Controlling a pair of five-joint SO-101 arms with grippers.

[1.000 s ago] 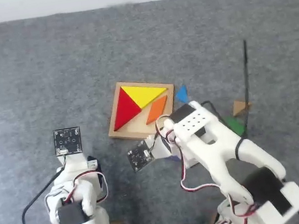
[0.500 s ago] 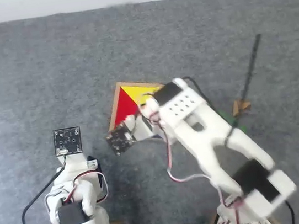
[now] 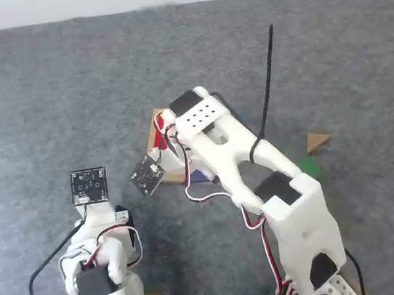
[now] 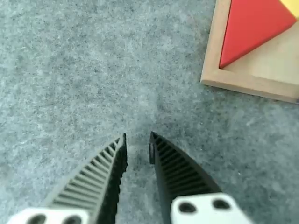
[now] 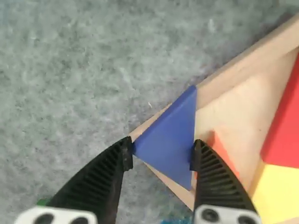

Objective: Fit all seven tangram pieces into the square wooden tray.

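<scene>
My right gripper (image 5: 161, 144) is shut on a blue triangle (image 5: 170, 140), held over a corner of the square wooden tray (image 5: 243, 60). Inside the tray lie a red triangle (image 5: 287, 126), a yellow triangle (image 5: 275, 191) and an orange piece (image 5: 223, 151). In the high view the right arm (image 3: 204, 121) reaches over the tray (image 3: 156, 126) and hides most of it. My left gripper (image 4: 138, 136) hovers over bare carpet a short way from the tray's corner (image 4: 212, 56), its fingers a narrow gap apart with nothing between them. A red triangle (image 4: 254, 25) shows in that corner.
A small brown triangle (image 3: 317, 141) and a green piece (image 3: 309, 168) lie on the grey carpet to the right of the right arm. A black cable (image 3: 268, 79) rises from that arm. The left arm (image 3: 96, 264) sits folded at the lower left.
The right arm has swung left and farther out, from the tray's right side to over the tray, now covering most of it. The left arm has stayed still.
</scene>
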